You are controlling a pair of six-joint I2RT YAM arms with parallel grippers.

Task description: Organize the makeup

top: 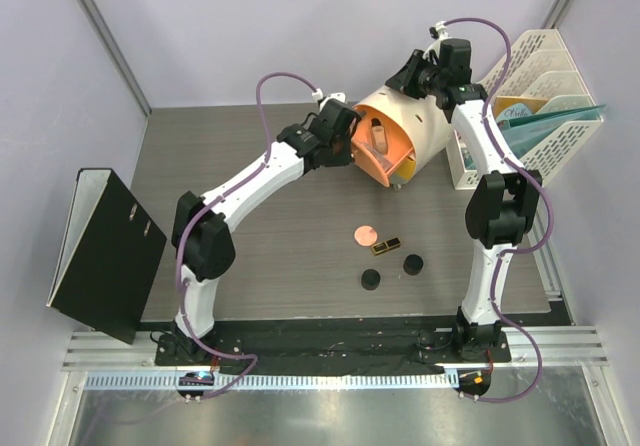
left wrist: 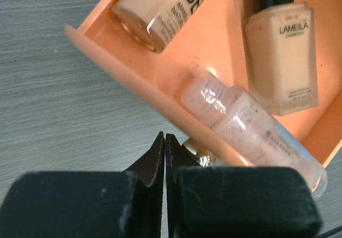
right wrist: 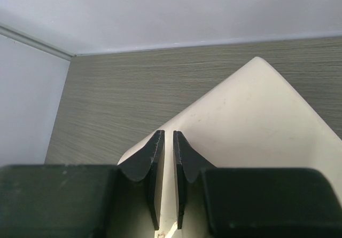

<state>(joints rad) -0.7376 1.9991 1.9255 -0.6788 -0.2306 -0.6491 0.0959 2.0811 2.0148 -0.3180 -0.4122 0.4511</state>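
Left gripper (left wrist: 164, 137) is clenched on nothing, its jaws touching. Just beyond them in the orange drawer (left wrist: 123, 70) lie the beige bottle marked "BB" (left wrist: 160, 6), the clear bottle (left wrist: 240, 123) nearest the tips, and the beige "LAMEILA COSMETICS" bottle (left wrist: 282, 56). Right gripper (right wrist: 165, 136) pinches the cream box (right wrist: 256, 126) by its wall.

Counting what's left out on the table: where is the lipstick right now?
Top view: the black-gold lipstick lies on the table, just right of the pink compact, above the two black jars.
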